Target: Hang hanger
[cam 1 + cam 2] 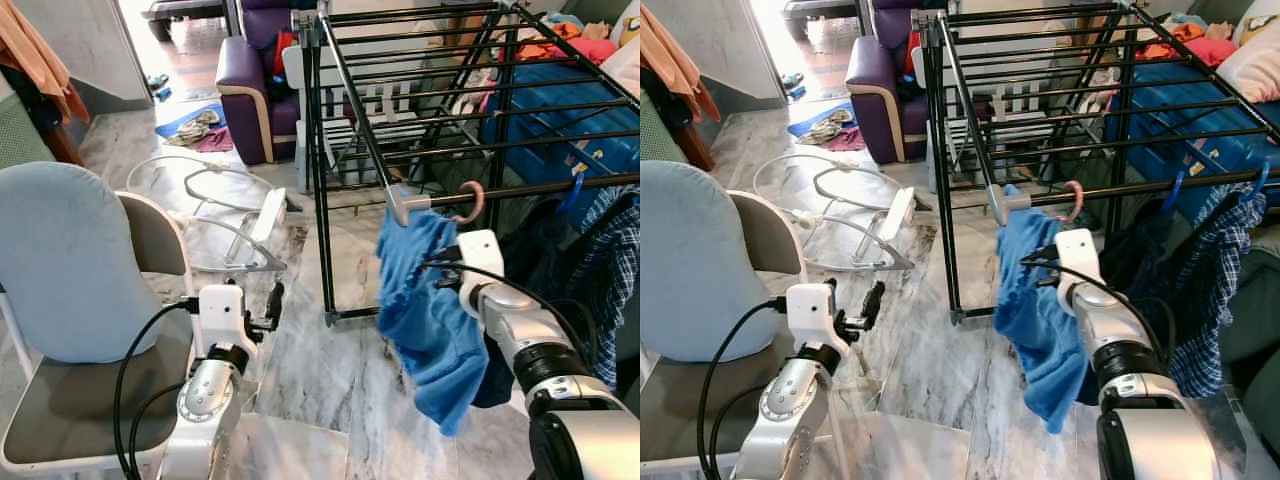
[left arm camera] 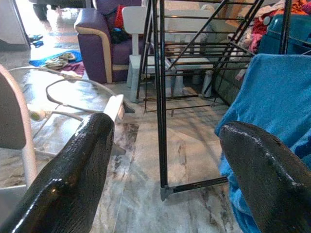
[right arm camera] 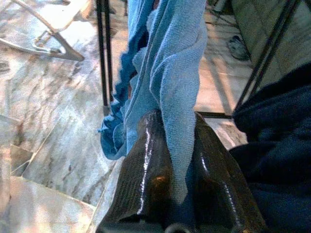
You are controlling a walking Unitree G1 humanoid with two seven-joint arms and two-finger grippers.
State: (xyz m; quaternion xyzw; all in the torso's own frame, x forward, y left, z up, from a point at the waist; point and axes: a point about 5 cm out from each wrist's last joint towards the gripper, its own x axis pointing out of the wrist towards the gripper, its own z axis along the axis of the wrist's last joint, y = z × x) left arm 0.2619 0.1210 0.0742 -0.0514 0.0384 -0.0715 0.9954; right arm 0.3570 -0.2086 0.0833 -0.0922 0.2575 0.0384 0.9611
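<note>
A blue garment [image 1: 425, 300] hangs from a hanger whose pink hook [image 1: 470, 203] sits over the front rail of the black drying rack [image 1: 345, 110]. My right gripper [image 1: 441, 268] is at the garment's right side, just below the hook. In the right wrist view both black fingers [image 3: 141, 179] are shut on a fold of the blue cloth [image 3: 170, 73]. The rest of the hanger is hidden inside the garment. My left gripper [image 1: 272, 305] is low on the left beside the chair, open and holding nothing, pointing toward the rack's front leg [image 2: 160, 121].
A chair with a light blue back [image 1: 60, 260] stands at my left. A white wire frame [image 1: 230, 225] lies on the marble floor to the left of the rack. Behind are a purple armchair [image 1: 245, 90] and a blue suitcase [image 1: 560, 115]. A plaid shirt [image 1: 612, 260] hangs at the right.
</note>
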